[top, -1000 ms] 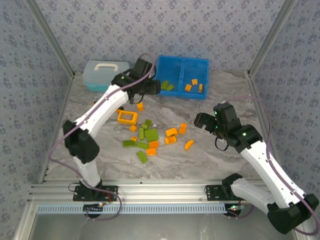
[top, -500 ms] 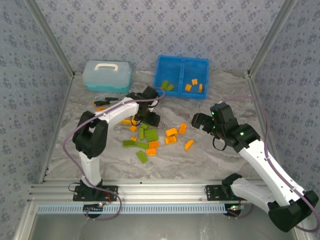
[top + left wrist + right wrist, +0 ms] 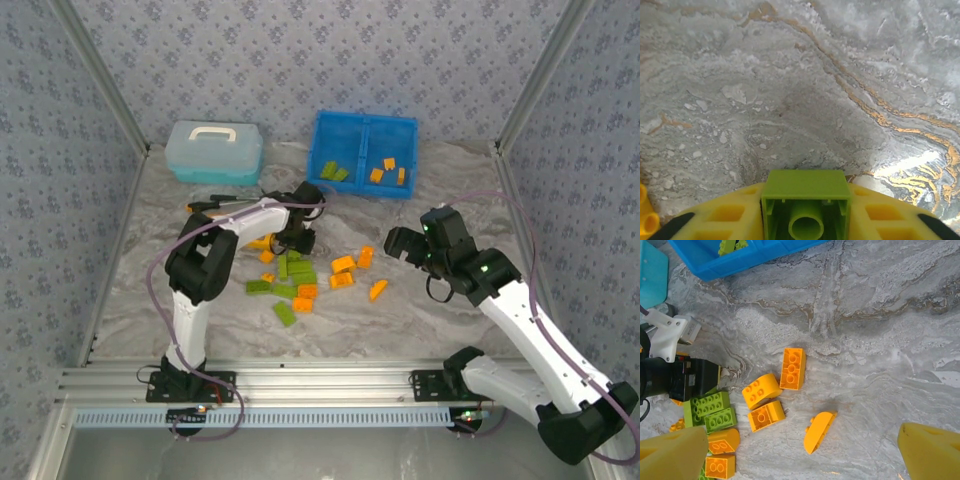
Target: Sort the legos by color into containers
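My left arm (image 3: 235, 222) is folded low over the tabletop (image 3: 420, 310), left tool (image 3: 297, 238) clamped on 1 green lego (image 3: 806, 192) (from the loose pile); right tool (image 3: 398, 243) spread apart.

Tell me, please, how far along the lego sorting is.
Done: a few green legos lie in the tray's left compartment, a few orange ones in its right. In hand: the left pincer grips a green brick; the right pincer hangs open. Left: most of the job, with over a dozen loose bricks, green and orange, on the table.
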Motion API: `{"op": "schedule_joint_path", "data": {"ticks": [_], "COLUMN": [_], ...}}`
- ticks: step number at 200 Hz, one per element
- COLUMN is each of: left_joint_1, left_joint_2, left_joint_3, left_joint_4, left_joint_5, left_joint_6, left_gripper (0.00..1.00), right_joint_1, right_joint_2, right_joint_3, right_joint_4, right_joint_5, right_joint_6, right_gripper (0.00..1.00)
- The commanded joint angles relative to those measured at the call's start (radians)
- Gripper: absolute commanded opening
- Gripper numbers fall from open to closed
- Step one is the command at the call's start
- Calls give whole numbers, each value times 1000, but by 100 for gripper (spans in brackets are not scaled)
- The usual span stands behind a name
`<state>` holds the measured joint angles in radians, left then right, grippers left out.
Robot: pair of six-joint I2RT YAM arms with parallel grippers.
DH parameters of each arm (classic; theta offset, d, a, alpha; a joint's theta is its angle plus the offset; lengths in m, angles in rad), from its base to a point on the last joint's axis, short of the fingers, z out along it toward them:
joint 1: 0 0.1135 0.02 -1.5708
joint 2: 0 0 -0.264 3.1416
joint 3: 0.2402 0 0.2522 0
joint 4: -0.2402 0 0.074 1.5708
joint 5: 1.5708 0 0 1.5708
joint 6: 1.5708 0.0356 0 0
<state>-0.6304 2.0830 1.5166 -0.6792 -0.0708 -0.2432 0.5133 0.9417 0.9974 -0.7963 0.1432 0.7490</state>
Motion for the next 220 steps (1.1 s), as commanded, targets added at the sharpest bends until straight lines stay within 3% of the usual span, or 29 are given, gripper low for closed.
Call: {"op": "schedule_joint_path", "data": {"ticks": [1,39,66,111,157,195,220], "left_joint_1": [2,1,2,10,14,16,14], "left_joint_2": [-37,-169,-159,63,412,476,501], "left_joint_3": [-14,56,180,471,1015,1047,1063], "left_joint_4": [35,58,93,142,-89,30,94], "left_joint_5": [12,73,12,-133,-231,-252,-231], "left_joint_6": [-22,-44,-33,-15,-72,-91,-91], "left_gripper": [31,29,29,29,28,31,45], "right_joint_1": [9,9,9,13,19,26,28], "right_joint_2": [-13,-7,-9,-25,-46,-50,-55], "right_joint_3": [17,25,27,26,14,8,7], "right_joint_4": [-24,-27,-29,-39,-50,-56,-58], "right_joint_5": [21,20,19,19,22,17,19], "right_joint_6": [17,11,11,15,25,36,38], "right_gripper": [100,100,100,100,100,100,100]}}
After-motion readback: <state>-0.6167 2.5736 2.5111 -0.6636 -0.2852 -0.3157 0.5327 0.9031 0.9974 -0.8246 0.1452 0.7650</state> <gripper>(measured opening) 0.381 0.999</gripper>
